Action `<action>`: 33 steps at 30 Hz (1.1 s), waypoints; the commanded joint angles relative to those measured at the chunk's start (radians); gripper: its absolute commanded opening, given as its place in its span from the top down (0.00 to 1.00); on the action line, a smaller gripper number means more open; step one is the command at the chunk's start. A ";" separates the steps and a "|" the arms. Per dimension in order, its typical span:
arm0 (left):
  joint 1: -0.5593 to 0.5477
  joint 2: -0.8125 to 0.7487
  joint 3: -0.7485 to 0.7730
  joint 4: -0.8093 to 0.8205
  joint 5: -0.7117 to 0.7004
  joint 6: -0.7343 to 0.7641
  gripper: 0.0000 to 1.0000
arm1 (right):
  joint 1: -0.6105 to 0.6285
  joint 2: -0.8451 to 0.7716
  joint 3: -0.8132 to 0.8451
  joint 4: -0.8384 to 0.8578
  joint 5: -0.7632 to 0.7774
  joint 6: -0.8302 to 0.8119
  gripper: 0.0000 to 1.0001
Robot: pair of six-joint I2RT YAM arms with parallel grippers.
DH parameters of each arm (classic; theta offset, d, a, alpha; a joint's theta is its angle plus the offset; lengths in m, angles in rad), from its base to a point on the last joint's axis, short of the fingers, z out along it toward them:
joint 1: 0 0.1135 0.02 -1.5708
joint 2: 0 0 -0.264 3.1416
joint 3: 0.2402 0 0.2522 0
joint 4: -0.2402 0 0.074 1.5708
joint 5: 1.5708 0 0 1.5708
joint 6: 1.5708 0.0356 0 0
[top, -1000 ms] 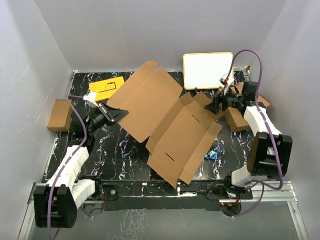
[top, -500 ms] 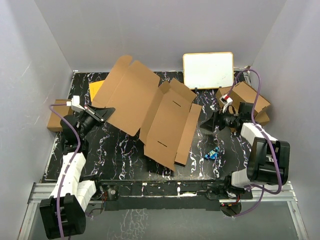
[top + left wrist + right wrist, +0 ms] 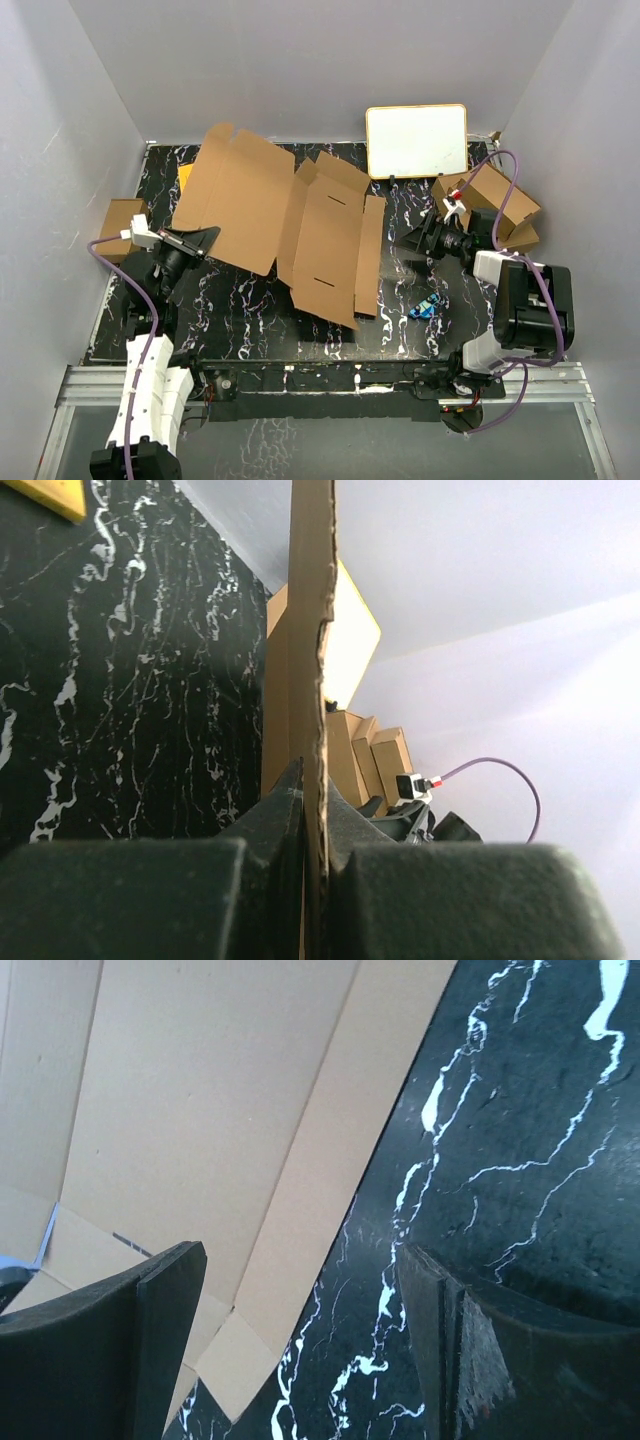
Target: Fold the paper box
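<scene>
Paper box [image 3: 290,225] unfolded, left gripper [image 3: 208,236] clamped on its edge, right gripper [image 3: 406,240] apart

A black table [image 3: 250,310] with white streaks is sitting between grey walls [image 3: 300,60]. A white board [image 3: 416,140] with a pale yellow rim is standing at the far edge. Some brown boxes [image 3: 497,195] are sitting in a pile just beside it on the right, by the wall. A small brown box [image 3: 116,225] is sitting at the left edge. A yellow card [image 3: 184,178] is peeking out at the back left, mostly hidden. A little blue thing [image 3: 427,306] is lying near the front right.
</scene>
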 commanded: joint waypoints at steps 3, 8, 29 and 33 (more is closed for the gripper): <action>0.004 -0.036 0.001 -0.080 -0.045 0.011 1.00 | 0.020 0.083 0.095 0.077 -0.059 0.009 0.16; 0.004 -0.023 -0.014 -0.040 -0.017 -0.036 1.00 | 0.034 0.115 0.123 0.064 -0.236 -0.088 0.16; 0.004 0.042 0.044 0.034 0.017 0.027 1.00 | 0.602 -0.122 0.209 -0.480 -0.238 -0.930 0.17; 0.004 0.050 0.089 -0.021 0.008 0.072 1.00 | 0.670 -0.157 0.225 -0.564 -0.183 -1.043 0.17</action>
